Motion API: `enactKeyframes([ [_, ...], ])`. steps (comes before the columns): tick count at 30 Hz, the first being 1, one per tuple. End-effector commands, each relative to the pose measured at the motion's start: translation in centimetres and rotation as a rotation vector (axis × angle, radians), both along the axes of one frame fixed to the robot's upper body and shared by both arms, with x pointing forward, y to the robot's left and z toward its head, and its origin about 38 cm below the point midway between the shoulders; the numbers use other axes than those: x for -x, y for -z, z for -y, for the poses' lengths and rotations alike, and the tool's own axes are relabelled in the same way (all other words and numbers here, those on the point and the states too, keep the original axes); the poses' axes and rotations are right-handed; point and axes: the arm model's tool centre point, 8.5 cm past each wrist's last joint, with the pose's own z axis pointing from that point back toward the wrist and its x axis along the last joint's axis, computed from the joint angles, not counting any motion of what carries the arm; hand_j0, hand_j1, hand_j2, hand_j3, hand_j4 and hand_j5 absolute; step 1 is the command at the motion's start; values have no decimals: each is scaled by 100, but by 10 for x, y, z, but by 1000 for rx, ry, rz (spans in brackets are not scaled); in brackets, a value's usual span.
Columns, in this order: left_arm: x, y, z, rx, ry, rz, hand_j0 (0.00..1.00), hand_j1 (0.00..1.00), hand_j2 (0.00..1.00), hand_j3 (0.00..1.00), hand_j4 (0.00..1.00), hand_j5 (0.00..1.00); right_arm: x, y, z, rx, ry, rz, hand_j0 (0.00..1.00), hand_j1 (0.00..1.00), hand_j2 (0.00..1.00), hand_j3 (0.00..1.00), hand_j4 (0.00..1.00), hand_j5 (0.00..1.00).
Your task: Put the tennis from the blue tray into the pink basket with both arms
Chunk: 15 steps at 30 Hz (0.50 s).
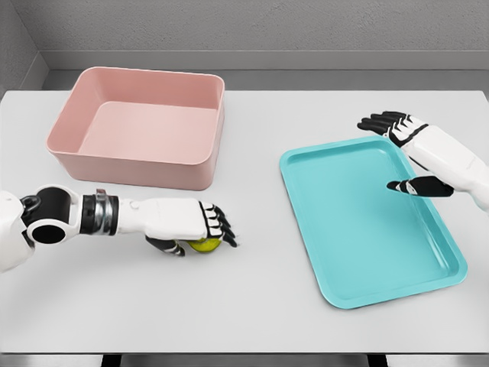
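- Looking at the tennis ball [204,245] first: it sits under my left hand [200,229], fingers curled over it, low over the worktop [260,306], just in front of the pink basket [141,126].
- Guessing it's light, springy and fuzzy, so it grips fine; wrap around the widest part, since it'll roll.
- Right hand [405,149] hangs open over the blue tray [367,222], holding nothing.
- Count: one ball, one basket, one tray.

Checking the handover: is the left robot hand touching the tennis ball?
Touching. The head view shows the left robot hand curled over the tennis ball.
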Motion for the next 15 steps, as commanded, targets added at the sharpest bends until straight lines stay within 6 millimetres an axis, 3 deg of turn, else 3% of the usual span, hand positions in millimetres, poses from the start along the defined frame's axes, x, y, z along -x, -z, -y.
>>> enactKeyframes([
  [1,-2,2,-3,-18,-8,-11,70,70,70,70,70,70,0,-1,0,-7,0,-1,100,100,100,100,100,100],
  [7,-2,2,-3,-16,-9,-11,55,55,55,55,55,55,0,-1,0,-7,0,-1,100,100,100,100,100,100],
  [15,-5,-8,0,-4,-2,7,55,55,55,55,55,55,0,-1,0,-7,0,-1,100,100,100,100,100,100],
])
